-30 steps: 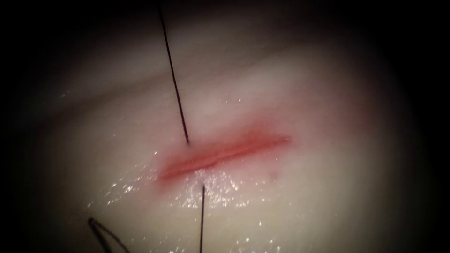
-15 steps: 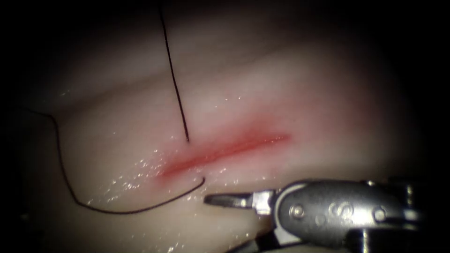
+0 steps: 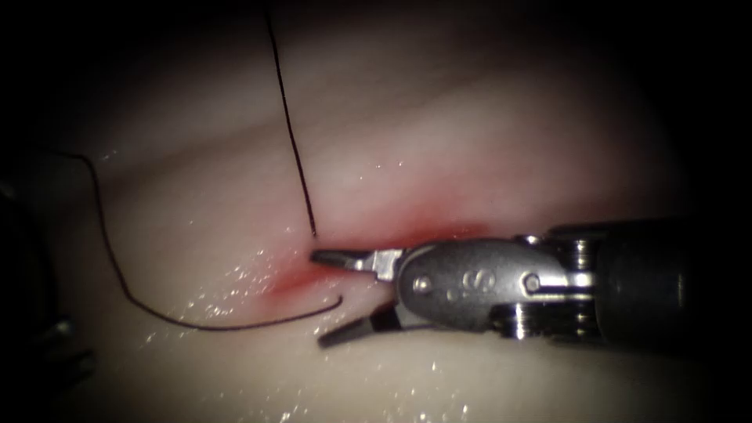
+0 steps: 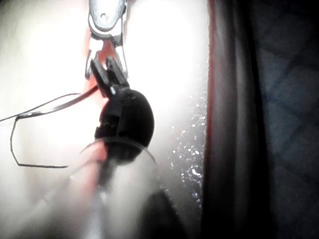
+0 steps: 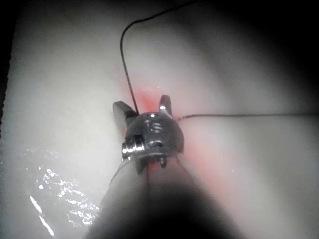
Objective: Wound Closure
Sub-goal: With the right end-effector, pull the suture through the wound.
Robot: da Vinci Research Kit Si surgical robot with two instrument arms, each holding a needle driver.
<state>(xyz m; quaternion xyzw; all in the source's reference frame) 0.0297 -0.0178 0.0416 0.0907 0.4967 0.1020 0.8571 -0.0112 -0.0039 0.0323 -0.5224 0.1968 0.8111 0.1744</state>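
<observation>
Right tool [image 3: 325, 299] jaws spread, empty, straddling red-stained cut [image 3: 450, 233], dark thread [image 3: 291, 141] through tissue [image 3: 486, 133].

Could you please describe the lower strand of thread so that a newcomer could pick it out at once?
Find the red cut across the pale tissue. Just below its left end, between the right tool's open jaws, the lower thread begins and curves left. Unlike the straight strand above the cut, it sweeps in a slack arc.
</observation>
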